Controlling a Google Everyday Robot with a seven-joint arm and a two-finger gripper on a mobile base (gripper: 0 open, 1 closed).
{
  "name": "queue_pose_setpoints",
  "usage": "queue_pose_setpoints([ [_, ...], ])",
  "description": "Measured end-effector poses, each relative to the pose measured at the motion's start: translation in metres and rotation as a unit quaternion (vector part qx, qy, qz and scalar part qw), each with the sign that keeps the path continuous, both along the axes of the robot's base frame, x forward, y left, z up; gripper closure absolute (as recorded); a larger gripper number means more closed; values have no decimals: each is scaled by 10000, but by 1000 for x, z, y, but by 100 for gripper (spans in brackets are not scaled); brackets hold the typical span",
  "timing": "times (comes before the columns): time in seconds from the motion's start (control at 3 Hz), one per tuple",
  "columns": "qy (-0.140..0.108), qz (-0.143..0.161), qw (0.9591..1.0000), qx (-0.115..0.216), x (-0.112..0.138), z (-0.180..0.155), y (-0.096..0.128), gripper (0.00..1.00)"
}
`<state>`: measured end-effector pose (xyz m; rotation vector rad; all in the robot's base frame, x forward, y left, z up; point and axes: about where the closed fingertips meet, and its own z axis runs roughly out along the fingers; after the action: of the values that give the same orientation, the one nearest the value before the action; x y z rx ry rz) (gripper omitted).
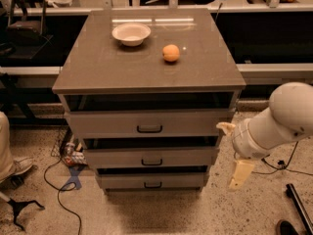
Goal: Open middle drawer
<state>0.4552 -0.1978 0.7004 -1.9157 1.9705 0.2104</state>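
The middle drawer [112,157] is the second of three in the grey cabinet [98,77], with a small black bar handle [151,161]; its front panel sits a little behind the top drawer's front, with a dark gap above it. My gripper [234,151] hangs at the cabinet's right side, level with the middle drawer and just off its right end. Its two cream fingers [240,174] are spread apart with nothing between them. It touches no handle.
The top drawer [107,124] and bottom drawer [122,181] have like handles. A white bowl [131,33] and an orange [170,53] sit on the cabinet top. Cables [63,180] lie on the floor at left; a black bar [298,204] lies at the lower right.
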Motion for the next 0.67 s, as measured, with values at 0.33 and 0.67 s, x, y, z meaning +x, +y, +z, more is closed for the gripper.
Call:
queue_pose_setpoints([
  [0.33,-140,248,9992,279,16,-64,14,0],
  [0.67,-140,248,9992,279,16,-64,14,0],
])
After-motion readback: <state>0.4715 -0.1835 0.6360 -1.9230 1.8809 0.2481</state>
